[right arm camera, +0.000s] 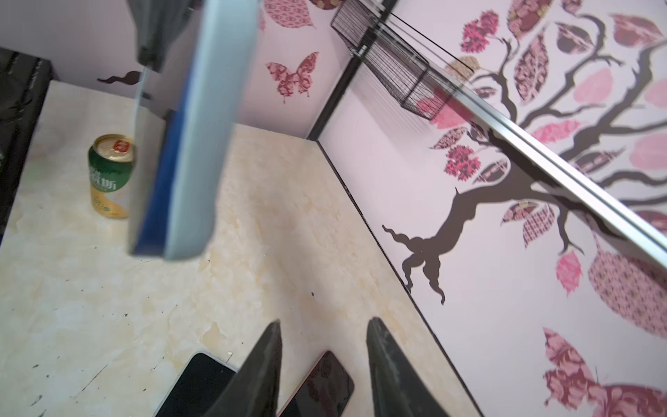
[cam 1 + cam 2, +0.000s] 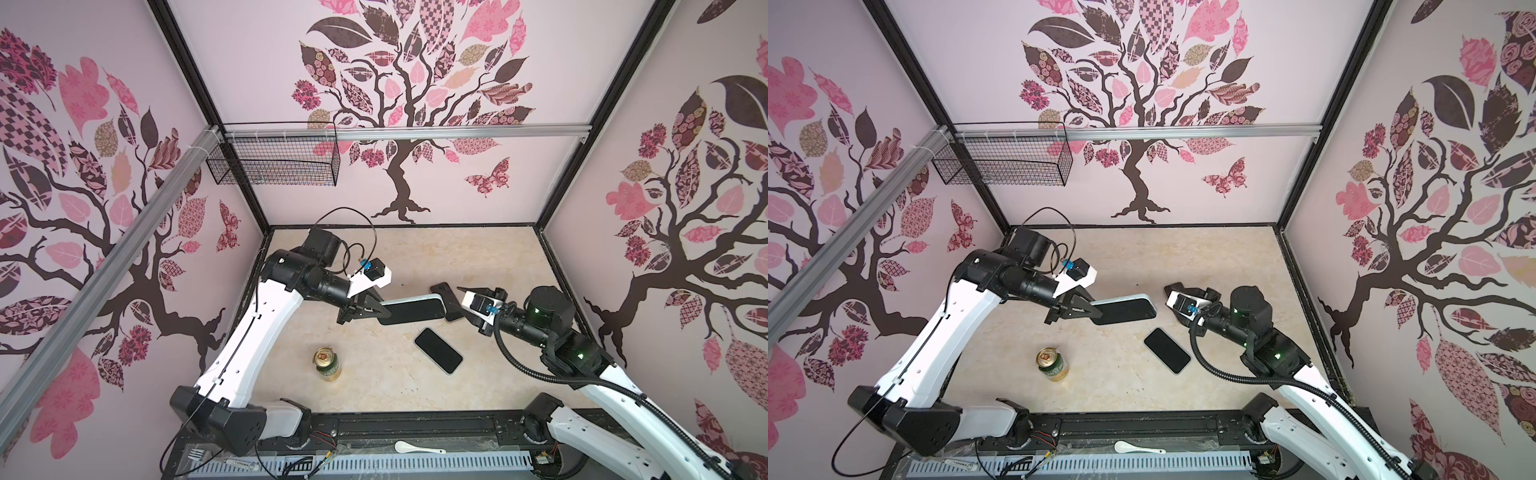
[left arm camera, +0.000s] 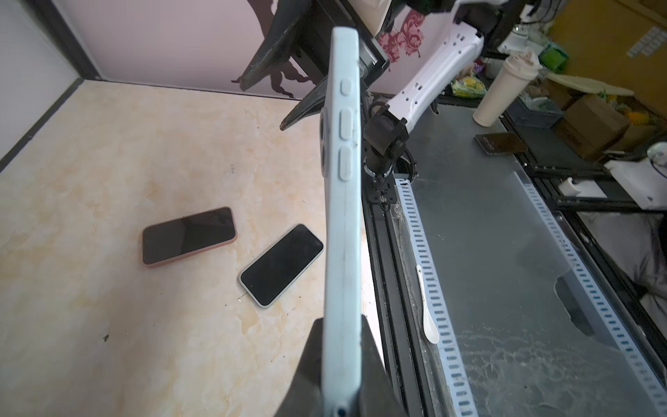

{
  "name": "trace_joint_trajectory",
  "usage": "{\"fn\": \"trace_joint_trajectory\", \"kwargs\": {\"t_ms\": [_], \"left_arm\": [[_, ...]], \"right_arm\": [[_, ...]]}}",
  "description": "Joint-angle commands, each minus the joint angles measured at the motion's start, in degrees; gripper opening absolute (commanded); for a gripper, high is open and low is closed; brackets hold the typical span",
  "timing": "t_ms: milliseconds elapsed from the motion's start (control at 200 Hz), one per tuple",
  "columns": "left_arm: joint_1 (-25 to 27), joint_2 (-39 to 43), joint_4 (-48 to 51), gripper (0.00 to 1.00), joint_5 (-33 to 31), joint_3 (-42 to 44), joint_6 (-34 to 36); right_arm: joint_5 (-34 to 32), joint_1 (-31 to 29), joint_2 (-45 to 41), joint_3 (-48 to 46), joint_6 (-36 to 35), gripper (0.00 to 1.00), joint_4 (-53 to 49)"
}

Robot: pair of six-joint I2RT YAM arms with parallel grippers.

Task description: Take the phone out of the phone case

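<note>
A pale blue silicone phone case (image 2: 415,298) is held clear above the beige marbled tabletop (image 2: 457,257), gripped at one short end by the left gripper (image 2: 376,309), whose jaws are closed flat against its two faces. In both top views the case is seen lying roughly level, and the black-screened phone (image 2: 411,313) is seen seated inside its pale rim. In the left wrist view the case is shown edge-on, with three raised side buttons. The right gripper (image 1: 325,323) is positioned just beside the free end of the case; its jaws are parted and nothing is held between them. Whether the case is touched by its fingertips cannot be told. On the tabletop below, a second dark-screened phone in a whitish case (image 2: 438,350) is laid screen up, and a third phone in a pink case (image 3: 189,236) is laid near it, partly hidden under the right gripper in the top views. A green and gold drink can (image 2: 327,364) is stood upright nearer the left arm.
</note>
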State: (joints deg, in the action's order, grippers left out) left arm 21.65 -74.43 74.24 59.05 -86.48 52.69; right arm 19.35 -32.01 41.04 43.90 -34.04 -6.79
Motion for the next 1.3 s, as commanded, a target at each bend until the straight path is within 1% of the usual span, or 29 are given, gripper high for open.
{"fn": "trace_joint_trajectory", "kwargs": {"t_ms": [0, 80, 110, 160, 205, 295, 365, 425, 645, 810, 1065, 1295], "left_arm": [[-0.15, 6.59, -25.30, 0.00, 3.84, 7.70, -16.17], [-0.17, 11.79, -42.62, 0.00, 1.04, 16.22, -27.59], [-0.17, 13.42, -47.92, 0.00, -0.11, 18.82, -30.82], [-0.12, 15.29, -54.17, 0.00, -1.88, 21.95, -34.62], [-0.18, 15.89, -56.29, 0.00, -2.72, 23.25, -36.05], [-0.14, 15.50, -54.19, 0.00, -3.15, 22.63, -34.89], [-0.14, 14.70, -52.59, 0.00, -2.28, 21.76, -33.66], [-0.12, 14.15, -52.56, 0.00, -1.57, 21.53, -33.58], [-0.12, 12.35, -51.33, 0.00, 2.12, 20.17, -32.64], [-0.12, 11.90, -50.39, 0.00, 3.23, 19.55, -31.88], [-0.12, 11.92, -49.63, 0.00, 4.45, 19.33, -31.20], [-0.12, 11.70, -49.12, 0.00, 5.25, 19.08, -30.82]], "right_arm": [[8.22, 3.05, -2.55, -3.03, 17.50, 0.41, 12.23], [12.20, 3.09, -3.15, -5.88, 24.12, 0.41, 21.07], [13.26, 3.05, -3.13, -7.00, 26.88, 0.41, 24.90], [14.44, 3.06, -2.83, -8.54, 31.35, 0.41, 31.19], [15.34, 3.05, -2.40, -9.17, 34.05, 0.41, 35.35], [18.78, 3.04, -1.39, -8.54, 35.50, 0.43, 39.01], [21.88, 3.05, -0.58, -7.76, 34.71, 0.45, 40.09], [22.69, 3.01, -0.18, -7.11, 33.80, 0.46, 39.86], [20.16, 2.98, 1.38, -5.19, 31.52, 0.46, 38.08], [20.95, 2.92, 2.71, -4.21, 30.66, 0.46, 37.43], [20.12, 2.97, 3.50, -4.09, 29.52, 0.46, 36.37], [21.42, 2.73, 4.16, -3.56, 29.53, 0.46, 36.07]]}}
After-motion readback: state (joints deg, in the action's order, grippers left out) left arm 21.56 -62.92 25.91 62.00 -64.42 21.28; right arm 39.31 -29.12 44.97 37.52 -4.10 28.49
